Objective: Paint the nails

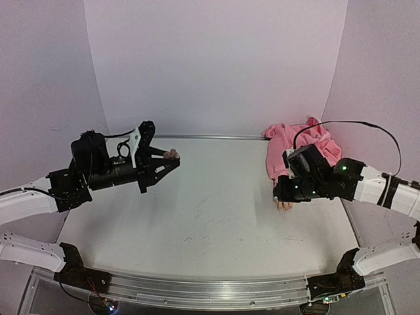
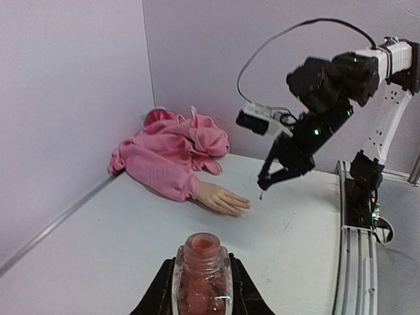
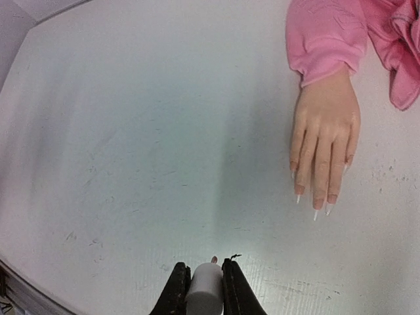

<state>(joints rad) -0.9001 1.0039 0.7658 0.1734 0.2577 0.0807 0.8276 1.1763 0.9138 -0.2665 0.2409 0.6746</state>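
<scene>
**Holding brush and bottle apart, ready over the fingertips**

Pinching the white cap (image 3: 203, 293) between its pressed-together jaws, the right gripper (image 3: 203, 268) carries the brush, whose small tip (image 3: 214, 260) pokes out beyond the cap. The cap doubles as the brush handle, so gripping it there gives the arm control of the bristles. The gripper hangs low over the table (image 3: 131, 131), just short of the fingertips of the mannequin hand (image 3: 326, 131), with the brush aimed towards them and, as far as the wrist view shows, not touching anything.

The nails (image 3: 315, 209) sit at the ends of those fingers. The hand lies flat, palm down, sticking out of a pink sleeve (image 3: 325, 39) bunched against the far right corner. Lying flat and fingers forward keeps the nails facing up, where a brush coming from above can reach them. Whether any nail already carries polish is too small to tell.

On the other side, the left gripper (image 2: 202, 298) is closed on the polish bottle (image 2: 201, 262), holding it upright and raised, well apart from the hand. The neck is open, so upright keeps the polish in, and the bottle likely waits there for the brush to come back and dip.

Judging from this, the next move calls for a short, gentle descent onto one nail.
</scene>
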